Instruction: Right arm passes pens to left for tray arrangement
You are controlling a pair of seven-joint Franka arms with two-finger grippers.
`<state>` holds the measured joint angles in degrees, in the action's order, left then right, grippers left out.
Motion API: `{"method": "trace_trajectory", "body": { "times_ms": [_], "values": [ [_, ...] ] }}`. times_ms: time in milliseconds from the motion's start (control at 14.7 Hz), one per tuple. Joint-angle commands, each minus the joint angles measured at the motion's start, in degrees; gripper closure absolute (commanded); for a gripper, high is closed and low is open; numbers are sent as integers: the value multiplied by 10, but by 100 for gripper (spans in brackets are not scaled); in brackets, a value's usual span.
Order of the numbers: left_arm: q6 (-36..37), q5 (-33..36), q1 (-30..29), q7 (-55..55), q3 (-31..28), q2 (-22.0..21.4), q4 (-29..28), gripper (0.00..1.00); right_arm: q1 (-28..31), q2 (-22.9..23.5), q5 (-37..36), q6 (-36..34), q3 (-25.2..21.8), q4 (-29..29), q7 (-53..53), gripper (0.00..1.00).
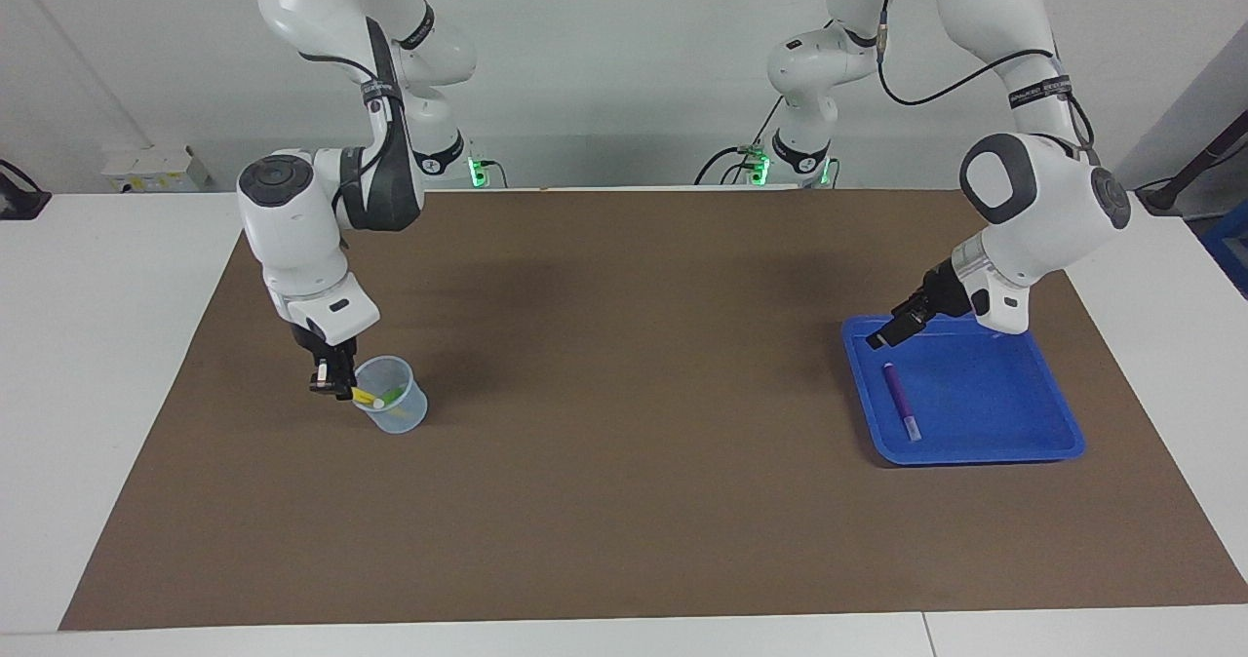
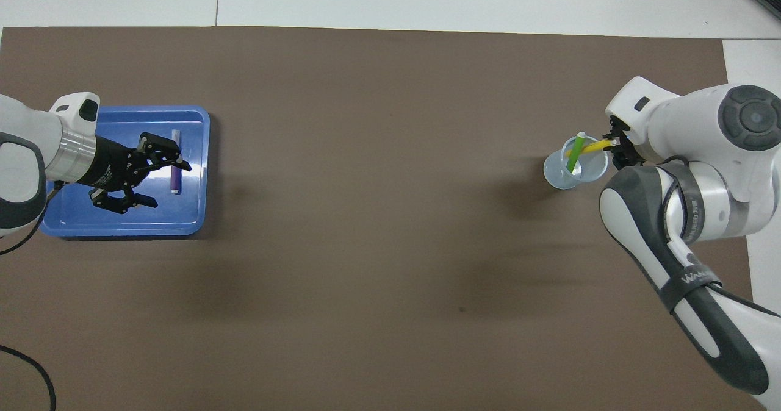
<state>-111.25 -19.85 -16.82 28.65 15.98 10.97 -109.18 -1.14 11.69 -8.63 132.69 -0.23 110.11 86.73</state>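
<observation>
A purple pen (image 1: 902, 400) (image 2: 176, 171) lies in the blue tray (image 1: 990, 408) (image 2: 186, 214) at the left arm's end of the table. My left gripper (image 1: 877, 338) (image 2: 166, 184) hangs open over the tray, near the purple pen, holding nothing. At the right arm's end, my right gripper (image 1: 331, 381) (image 2: 613, 146) is shut on one end of the yellow pen (image 1: 369, 400) (image 2: 586, 149), which slants over the rim of a pale translucent cup (image 1: 398, 413) (image 2: 564, 178). A green pen (image 1: 393, 395) (image 2: 575, 156) stands tilted inside the cup.
A brown mat (image 1: 624, 394) covers the table between cup and tray. White table edges (image 1: 97, 345) border it. A black cable (image 2: 30, 368) lies at the mat's corner near the left arm.
</observation>
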Motion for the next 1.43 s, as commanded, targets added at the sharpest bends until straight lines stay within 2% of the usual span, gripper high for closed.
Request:
{"method": "trace_trajectory", "body": {
  "times_ms": [0, 477, 681, 954, 1158, 1363],
  "values": [
    [17, -19, 3, 13, -2, -9, -1, 2, 5, -15, -12, -27, 2, -10, 11, 100],
    [24, -19, 3, 21, -2, -12, -1, 2, 7, -33, -12, -58, 1, -31, 6, 100],
    [31, -47, 3, 38, -2, -13, -2, 2, 8, -34, -13, -84, -3, -63, 5, 100],
    [41, -57, 3, 56, 0, -13, -1, 2, 4, -54, -45, -96, -1, -71, 4, 100],
    [45, -108, 4, 57, 0, -14, -2, 2, 0, -57, -68, -123, 2, -100, 0, 100],
    [37, -113, 21, 89, 6, -14, -2, 2, -14, -65, -73, -146, 12, -113, -23, 100]
  ]
}}
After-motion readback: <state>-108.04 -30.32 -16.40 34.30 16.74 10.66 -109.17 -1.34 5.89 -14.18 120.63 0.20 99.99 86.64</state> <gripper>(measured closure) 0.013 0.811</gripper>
